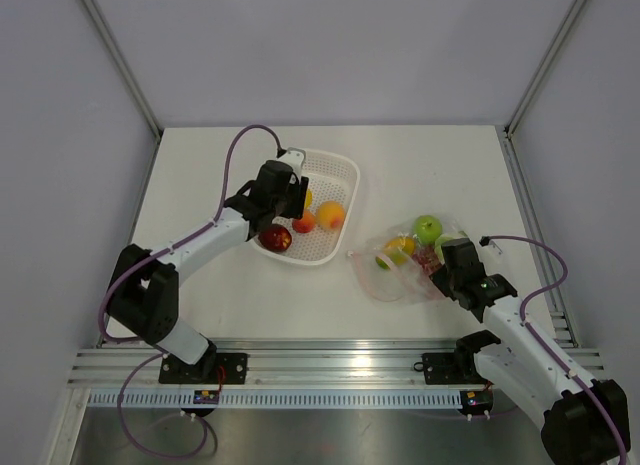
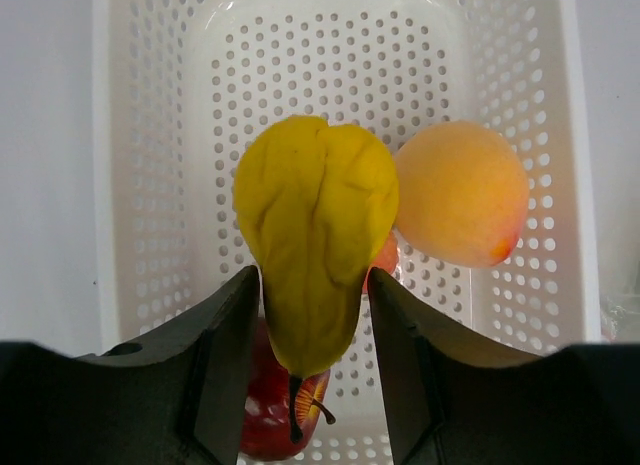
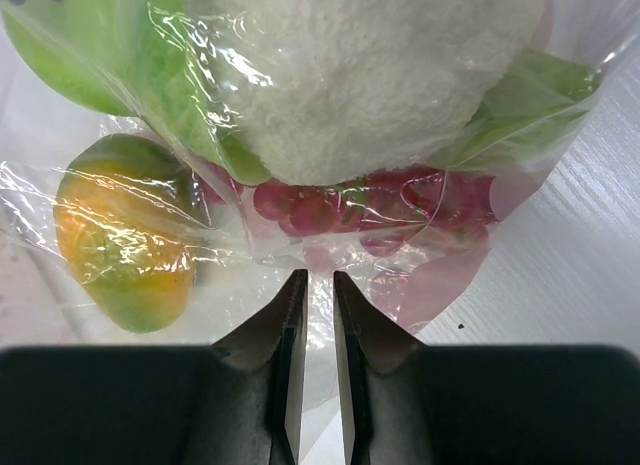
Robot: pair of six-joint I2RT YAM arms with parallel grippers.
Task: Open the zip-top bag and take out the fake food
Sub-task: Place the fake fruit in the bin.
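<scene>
Two grips logged.

**Left gripper** (image 2: 312, 305): the jaws were set against either flank of the yellow piece (image 2: 315, 215), holding it stem-down straight ahead of the fingers. Beyond and below it sat the white basket (image 2: 150, 185). A peach-coloured piece (image 2: 460, 195) lay just right of the yellow one, and a red apple (image 2: 265, 415) lay under the left finger.

Judgement: this was the drop-off step. To do it well I would lower until the piece was near the basket floor and aim for the bare patch ahead. I would then part the jaws slowly so it would not bounce off its neighbours.

**Right gripper** (image 3: 318, 285): the jaws were nearly pressed together, pinching a fold of the zip-top bag (image 3: 420, 285). Directly ahead of those fingers, inside the film, lay more of the fake food. A dark red piece (image 3: 340, 205) was nearest, a white leafy piece (image 3: 370, 75) past it, and an orange-green piece (image 3: 125, 235) off to the left. That pinch should be firm enough to anchor the bag for the next reach.
</scene>
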